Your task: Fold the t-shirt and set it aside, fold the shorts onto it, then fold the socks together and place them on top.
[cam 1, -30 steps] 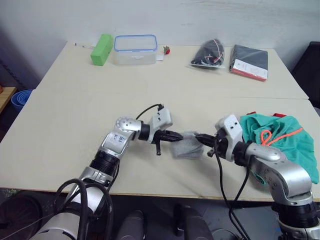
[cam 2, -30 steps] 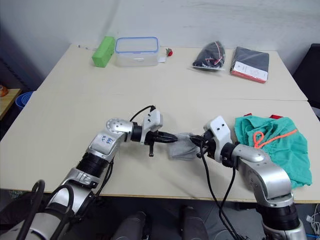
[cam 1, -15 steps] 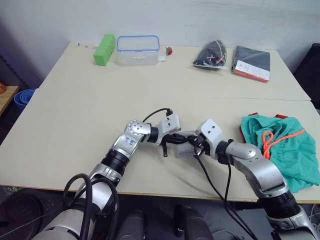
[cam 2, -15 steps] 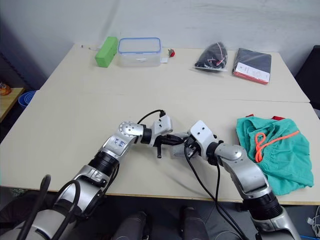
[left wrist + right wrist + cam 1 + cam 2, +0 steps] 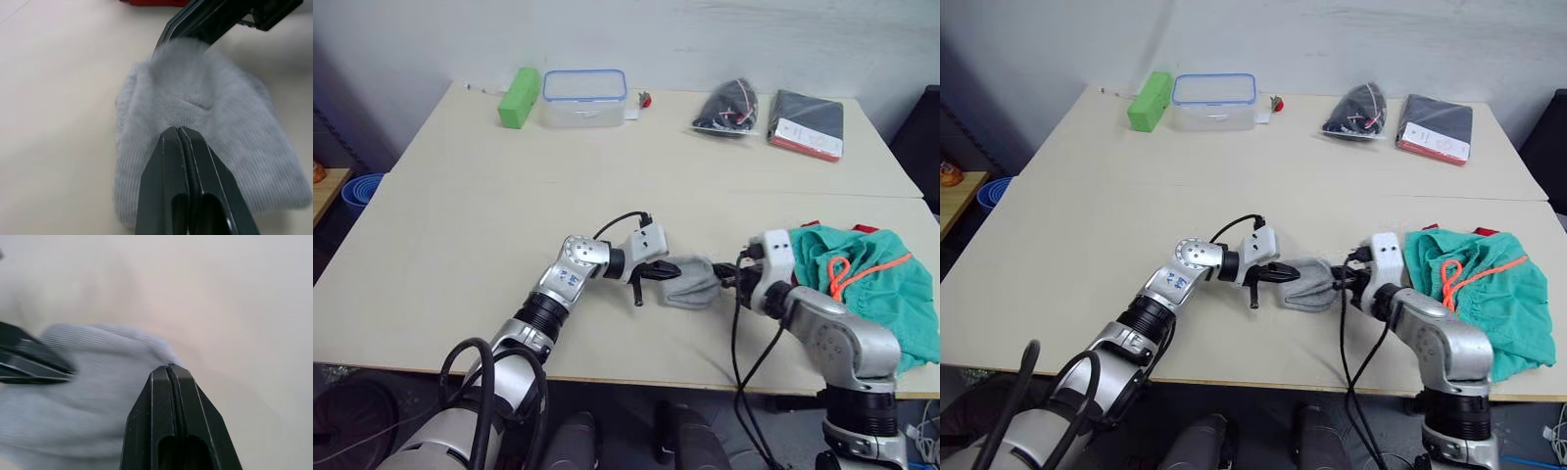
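I am pinching the socks (image 5: 691, 281) at mid-frame, my left claw (image 5: 664, 271) clamping one end, my right claw (image 5: 728, 279) clenched at the other. If either pinch is catching only one layer, the fold may be slipping open on the surface (image 5: 460, 215).

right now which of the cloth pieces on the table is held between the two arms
The grey socks, a small bundle pinched from both sides by the left gripper and right gripper. The teal shorts lie untouched at the robot's right.

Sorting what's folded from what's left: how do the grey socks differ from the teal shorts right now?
The socks are a small plain grey bundle between the left gripper and right gripper; the shorts are far larger, teal with an orange drawstring. The socks lie near the table's front middle; the shorts lie bunched at its right edge, untouched. Both are soft cloth resting on the table.
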You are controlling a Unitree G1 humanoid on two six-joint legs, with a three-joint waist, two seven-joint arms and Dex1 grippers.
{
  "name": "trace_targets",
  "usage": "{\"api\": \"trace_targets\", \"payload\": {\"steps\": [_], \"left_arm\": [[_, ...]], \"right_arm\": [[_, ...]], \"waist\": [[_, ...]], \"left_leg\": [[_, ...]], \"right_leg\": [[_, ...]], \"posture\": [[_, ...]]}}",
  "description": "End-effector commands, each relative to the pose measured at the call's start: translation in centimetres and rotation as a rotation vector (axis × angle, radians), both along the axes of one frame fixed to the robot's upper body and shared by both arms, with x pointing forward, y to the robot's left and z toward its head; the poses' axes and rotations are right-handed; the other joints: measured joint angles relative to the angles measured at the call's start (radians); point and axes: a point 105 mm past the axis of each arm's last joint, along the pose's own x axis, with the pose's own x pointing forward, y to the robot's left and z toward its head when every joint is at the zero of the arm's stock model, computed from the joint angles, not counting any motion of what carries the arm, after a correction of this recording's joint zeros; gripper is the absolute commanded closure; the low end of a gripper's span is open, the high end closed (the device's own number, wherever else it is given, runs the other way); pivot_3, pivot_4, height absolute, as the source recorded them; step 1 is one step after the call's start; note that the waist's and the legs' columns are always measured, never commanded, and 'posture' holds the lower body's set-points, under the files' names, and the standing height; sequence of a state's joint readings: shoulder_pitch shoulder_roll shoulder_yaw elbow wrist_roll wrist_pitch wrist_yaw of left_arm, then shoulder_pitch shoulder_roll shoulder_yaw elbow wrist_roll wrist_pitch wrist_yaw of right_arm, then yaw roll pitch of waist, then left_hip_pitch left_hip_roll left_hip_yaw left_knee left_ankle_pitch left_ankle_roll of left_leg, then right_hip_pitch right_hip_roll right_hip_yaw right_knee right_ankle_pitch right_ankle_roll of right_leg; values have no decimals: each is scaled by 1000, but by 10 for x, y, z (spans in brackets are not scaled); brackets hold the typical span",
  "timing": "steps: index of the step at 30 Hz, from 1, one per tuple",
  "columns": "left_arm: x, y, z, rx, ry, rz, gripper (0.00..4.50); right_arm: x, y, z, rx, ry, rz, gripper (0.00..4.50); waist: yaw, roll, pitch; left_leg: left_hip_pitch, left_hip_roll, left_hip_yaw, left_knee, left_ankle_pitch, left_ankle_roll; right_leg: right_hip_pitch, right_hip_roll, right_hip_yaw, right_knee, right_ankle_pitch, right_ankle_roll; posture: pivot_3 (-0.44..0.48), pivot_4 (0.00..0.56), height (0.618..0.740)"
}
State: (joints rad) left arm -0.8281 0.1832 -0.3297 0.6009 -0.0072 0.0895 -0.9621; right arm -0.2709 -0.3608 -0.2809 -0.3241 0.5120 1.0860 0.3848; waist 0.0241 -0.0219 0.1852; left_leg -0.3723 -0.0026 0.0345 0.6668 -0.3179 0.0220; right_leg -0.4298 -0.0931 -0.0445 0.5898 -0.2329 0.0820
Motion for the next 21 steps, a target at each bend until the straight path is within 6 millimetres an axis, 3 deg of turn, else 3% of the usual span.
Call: {"api": "trace_targets", "payload": {"steps": [1, 3, 6, 12, 20, 21], "left_arm": [[-2, 6, 0, -14, 8, 5, 4450], [-6, 3, 10, -44, -7, -21, 4450], [-10, 1, 16, -55, -23, -46, 4450], [-14, -4, 19, -50, -48, -68, 4500], [-15, -8, 19, -32, -66, -81, 4500], [-15, -8, 19, -28, -67, -82, 4500]], "right_arm": [[-16, 2, 43, 115, -109, 76, 4500], [-33, -4, 47, 111, -78, 142, 4500], [-54, -10, 37, 99, 45, 212, 4500], [-67, -7, 14, 244, 239, 246, 2615], [-38, 7, -4, 467, 353, 181, 101], [-34, 8, -6, 504, 368, 172, 45]], "waist": [[-3, 1, 0], [-2, 1, 1], [1, 2, 1], [-1, 2, 1], [-2, 3, 1], [-2, 3, 1]], "left_leg": [[0, 0, 0, 0, 0, 0], [0, 1, 0, 0, 0, 0], [-1, 1, -1, -1, 0, 0], [-2, 0, -1, 0, 0, 1], [-2, 0, -1, 0, 1, 1], [-2, 0, -1, 0, 1, 1]], "right_leg": [[0, 0, 0, 0, 0, 0], [0, 1, 0, 0, 0, 0], [0, 0, -1, -1, 0, 0], [0, 0, -1, -2, 0, 1], [-1, 0, -1, 0, 0, 1], [-1, 0, -1, 0, 0, 1]], "posture": [[0, 150, 740], [0, 150, 740], [0, 150, 740], [0, 150, 740], [0, 150, 740], [0, 150, 740]]}}
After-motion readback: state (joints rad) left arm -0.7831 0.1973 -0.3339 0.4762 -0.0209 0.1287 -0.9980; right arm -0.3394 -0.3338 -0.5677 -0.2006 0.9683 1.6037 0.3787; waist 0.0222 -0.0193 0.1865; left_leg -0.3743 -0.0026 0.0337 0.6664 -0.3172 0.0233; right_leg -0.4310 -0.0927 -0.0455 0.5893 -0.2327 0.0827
